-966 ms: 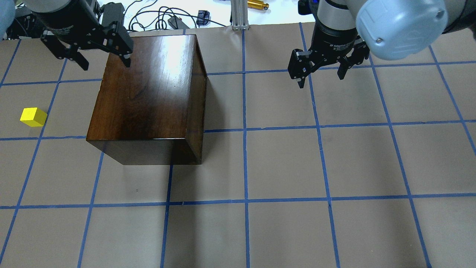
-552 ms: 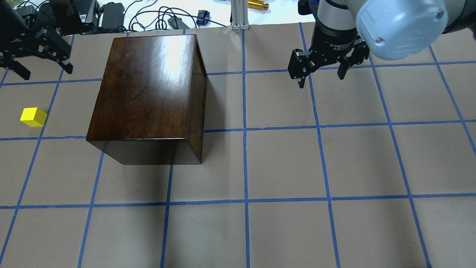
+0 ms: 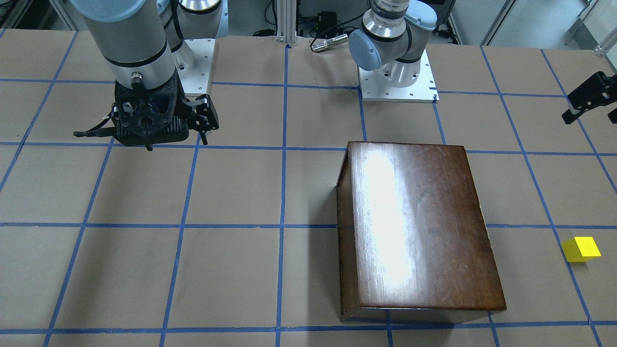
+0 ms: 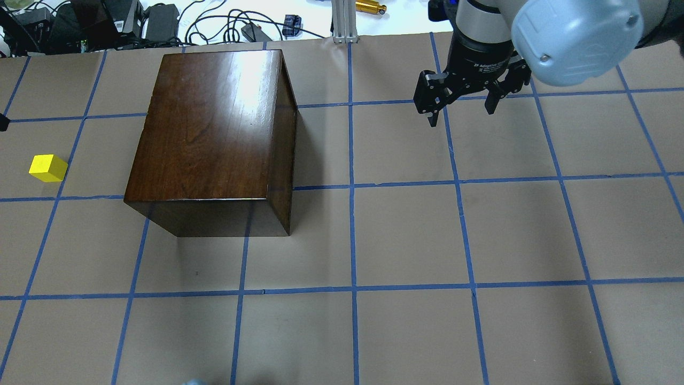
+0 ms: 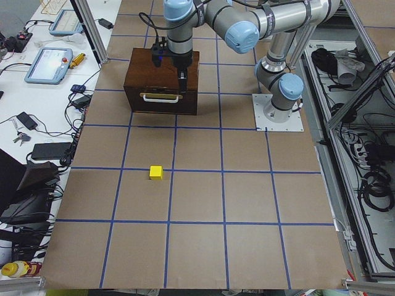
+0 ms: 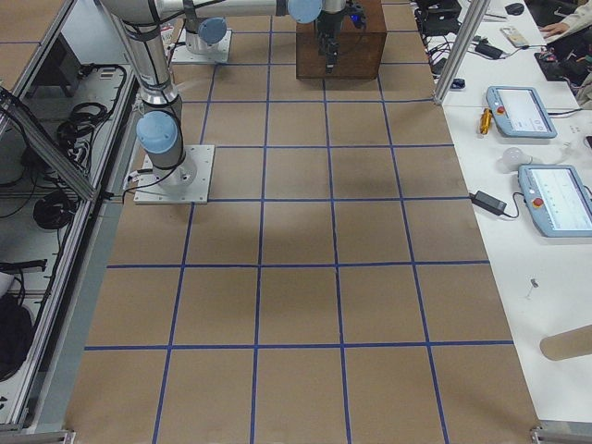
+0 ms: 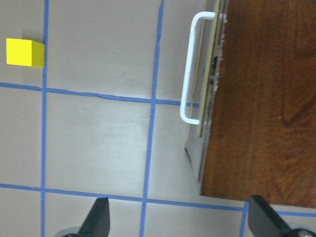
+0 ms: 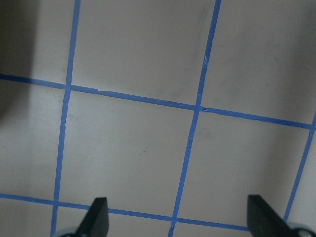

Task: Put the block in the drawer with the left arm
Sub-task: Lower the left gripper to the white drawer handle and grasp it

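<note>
The yellow block (image 4: 48, 168) lies on the paper table left of the dark wooden box (image 4: 214, 128). It also shows in the front view (image 3: 581, 249) and the left wrist view (image 7: 24, 52). The drawer (image 5: 162, 102) is shut in the box, its white handle (image 7: 190, 74) facing the block's side. My left gripper (image 3: 592, 108) hovers open and empty beside the box's handle side, apart from the block; its fingertips (image 7: 96, 219) stand wide. My right gripper (image 4: 459, 109) is open and empty over bare table, far right of the box.
Cables and power bricks (image 4: 160, 21) lie beyond the table's far edge, with an aluminium post (image 4: 344, 21). Both arm bases (image 3: 397, 72) stand on the robot's side. Blue tape lines grid the table.
My left gripper has swung left, away from the box's far left corner, and almost out of the overhead view. The block, box and right arm have not moved.
</note>
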Robot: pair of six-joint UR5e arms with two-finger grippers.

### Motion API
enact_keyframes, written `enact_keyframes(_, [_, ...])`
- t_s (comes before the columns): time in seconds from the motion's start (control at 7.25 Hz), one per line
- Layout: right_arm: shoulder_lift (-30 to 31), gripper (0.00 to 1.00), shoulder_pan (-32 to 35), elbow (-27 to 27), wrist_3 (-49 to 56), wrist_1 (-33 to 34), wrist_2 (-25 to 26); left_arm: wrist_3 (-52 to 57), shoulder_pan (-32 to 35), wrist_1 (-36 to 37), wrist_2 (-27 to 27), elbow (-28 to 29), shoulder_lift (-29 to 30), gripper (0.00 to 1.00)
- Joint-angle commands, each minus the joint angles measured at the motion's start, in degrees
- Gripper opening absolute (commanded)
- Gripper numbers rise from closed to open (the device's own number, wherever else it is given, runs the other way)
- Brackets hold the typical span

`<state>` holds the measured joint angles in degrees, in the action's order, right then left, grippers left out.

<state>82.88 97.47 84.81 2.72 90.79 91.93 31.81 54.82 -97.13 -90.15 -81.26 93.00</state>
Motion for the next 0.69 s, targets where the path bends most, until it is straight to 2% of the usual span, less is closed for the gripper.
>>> enact_keyframes(0.0, [0.0, 1.0, 0.0, 0.0, -0.08, 0.0, 0.0, 1.94, -2.44, 0.01, -0.03, 0.14, 0.51, 1.0])
enact_keyframes(0.28, [0.0, 1.0, 0.0, 0.0, -0.08, 0.0, 0.0, 2.37, -2.88, 0.62, 2.94, -0.04, 3.04, 1.0])
enact_keyframes(0.55, [0.0, 1.0, 0.0, 0.0, -0.08, 0.0, 0.0, 3.69, -2.88, 4.73, 4.62, 0.75, 10.58, 1.0])
